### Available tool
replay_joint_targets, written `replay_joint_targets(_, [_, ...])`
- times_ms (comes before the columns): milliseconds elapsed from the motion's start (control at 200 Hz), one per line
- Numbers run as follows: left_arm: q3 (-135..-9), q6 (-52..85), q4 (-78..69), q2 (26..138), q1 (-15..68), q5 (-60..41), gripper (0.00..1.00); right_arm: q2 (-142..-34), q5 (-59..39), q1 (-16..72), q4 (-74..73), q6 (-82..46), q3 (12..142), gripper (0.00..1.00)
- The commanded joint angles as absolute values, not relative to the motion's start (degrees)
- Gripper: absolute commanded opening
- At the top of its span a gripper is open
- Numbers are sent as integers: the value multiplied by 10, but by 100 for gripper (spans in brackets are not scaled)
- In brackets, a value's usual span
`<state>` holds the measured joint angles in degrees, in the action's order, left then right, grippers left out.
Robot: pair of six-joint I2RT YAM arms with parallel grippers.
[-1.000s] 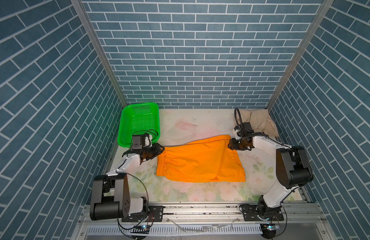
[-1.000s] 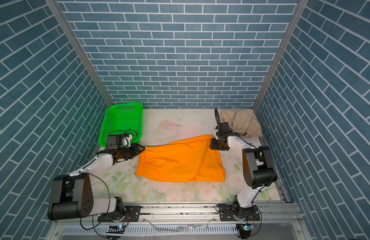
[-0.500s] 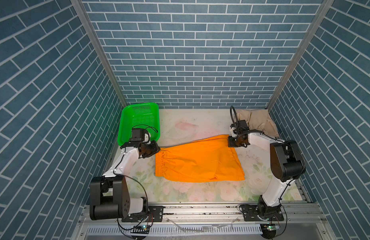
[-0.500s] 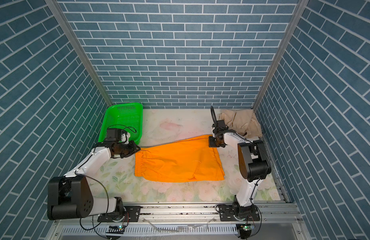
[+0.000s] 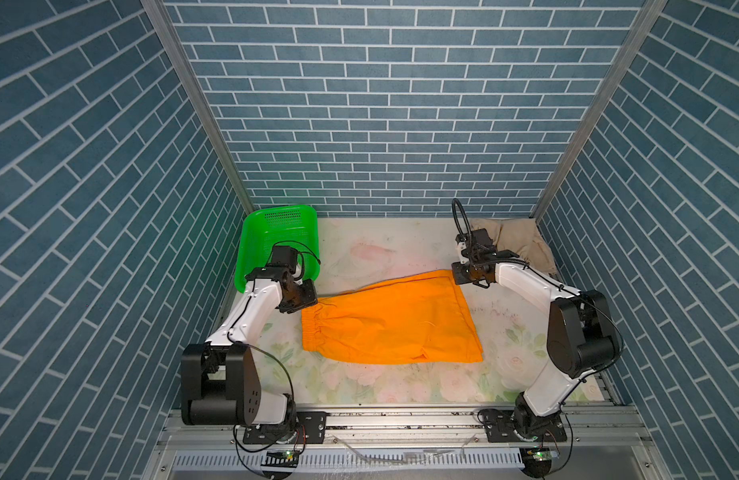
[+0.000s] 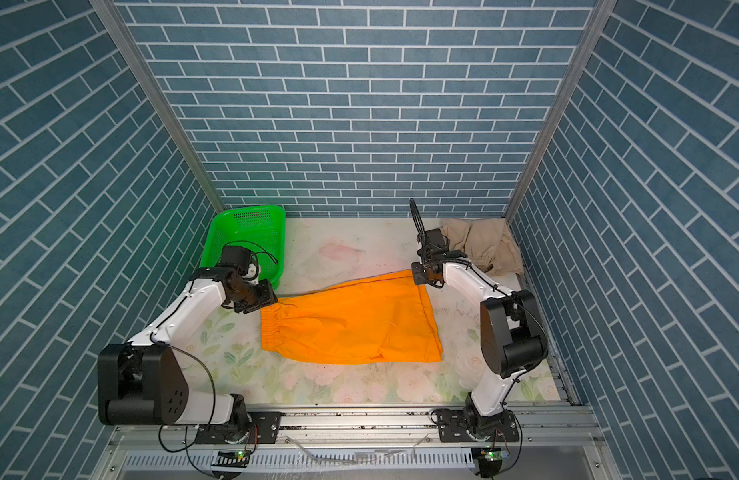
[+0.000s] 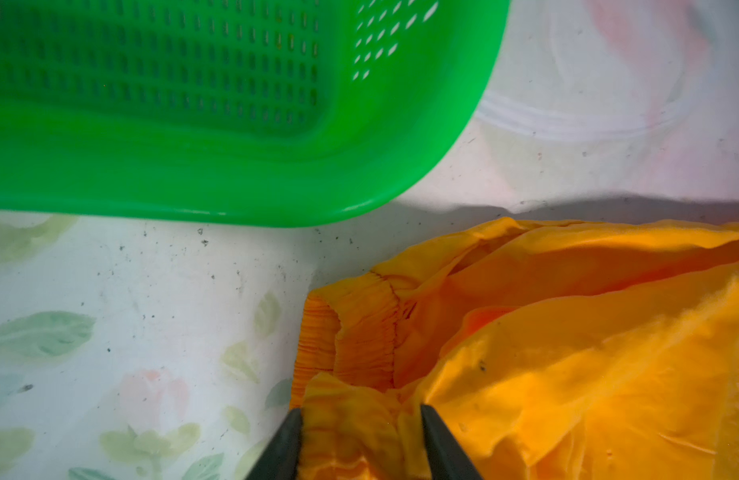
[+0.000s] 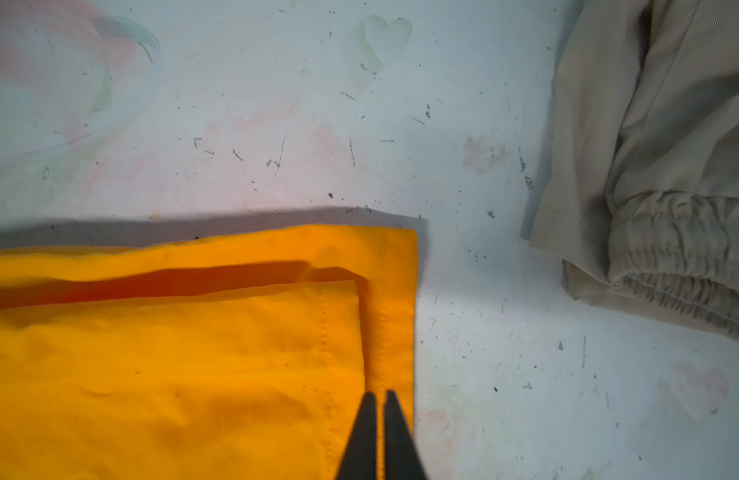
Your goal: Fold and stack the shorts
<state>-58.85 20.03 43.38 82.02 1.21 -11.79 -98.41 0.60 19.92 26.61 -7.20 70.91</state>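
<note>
The orange shorts (image 5: 388,320) (image 6: 351,324) lie folded and flat mid-table, waistband to the left. My left gripper (image 5: 307,301) (image 7: 361,415) sits at the waistband's far corner, its jaws apart, with bunched orange shorts (image 7: 567,353) filling the gap. My right gripper (image 5: 459,278) (image 8: 377,399) is at the far right hem corner. Its fingers are almost together over the hem of the orange shorts (image 8: 172,374), a sliver of orange showing between them. The beige shorts (image 5: 513,241) (image 6: 484,245) (image 8: 658,145) lie crumpled in the back right corner.
A green perforated basket (image 5: 284,232) (image 6: 243,237) (image 7: 235,178) stands at the back left, just behind my left wrist. Blue brick walls close in three sides. A metal rail with the arm bases (image 5: 401,419) runs along the front edge of the flowered table cover.
The left gripper and the orange shorts have shifted slightly to the left. The right gripper has moved a little toward the back, to the hem corner.
</note>
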Motion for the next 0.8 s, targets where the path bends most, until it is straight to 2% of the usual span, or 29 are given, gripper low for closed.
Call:
replay_joint_targets(0, [-580, 201, 431, 832, 13, -103, 73, -945, -27, 182, 369, -97, 703, 45])
replay_joint_targets(30, [-587, 202, 434, 835, 13, -104, 86, -931, -37, 177, 389, -113, 694, 48])
replay_joint_targets(45, [-591, 202, 437, 835, 13, -104, 97, -923, -40, 176, 399, -119, 688, 49])
replay_joint_targets(60, [-595, 202, 440, 836, 13, -104, 99, -915, -44, 175, 408, -125, 681, 50])
replay_joint_targets(290, [-698, 199, 558, 782, 13, -80, 100, -774, -93, 178, 476, -219, 536, 52])
replay_joint_targets(355, [-701, 198, 560, 759, 14, -111, 100, -746, -103, 188, 478, -241, 505, 53])
replay_joint_targets(475, [-631, 218, 482, 720, 44, -201, 100, -720, -126, 203, 450, -280, 453, 53])
replay_joint_targets(585, [-556, 249, 425, 714, 83, -198, 100, -720, -127, 218, 424, -302, 421, 53])
replay_joint_targets(795, [-440, 287, 284, 721, 88, -221, 100, -741, -122, 243, 375, -319, 389, 51])
